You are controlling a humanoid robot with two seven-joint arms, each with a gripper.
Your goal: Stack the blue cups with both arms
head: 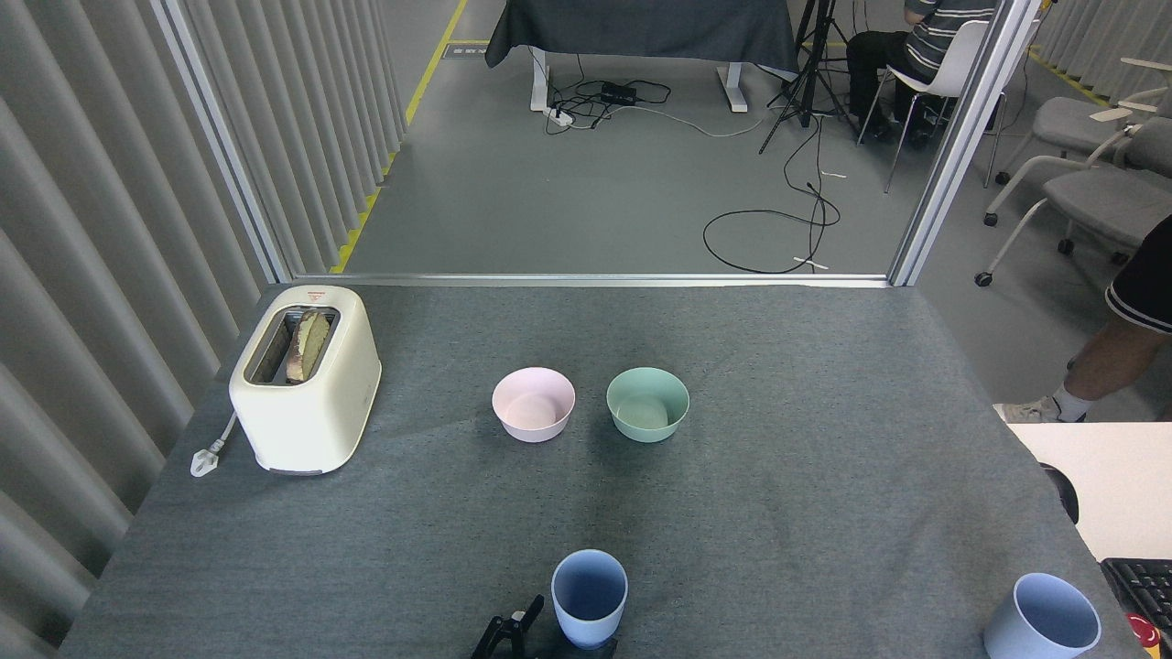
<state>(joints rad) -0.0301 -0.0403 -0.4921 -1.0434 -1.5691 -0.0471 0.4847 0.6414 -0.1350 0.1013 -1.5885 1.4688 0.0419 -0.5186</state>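
Note:
One blue cup stands upright near the table's front edge, at the middle. The other blue cup stands upright at the front right corner. Only the tip of my left gripper shows, at the bottom edge. One black finger rises just left of the middle cup with a small gap to its wall. A dark part lies under the cup's near side. The jaws look spread wider than the cup and do not clasp it. My right gripper is out of view.
A pink bowl and a mint-green bowl sit side by side mid-table. A cream toaster with bread stands at the left. A white desk with a keyboard adjoins the right edge. A person's leg is beyond it.

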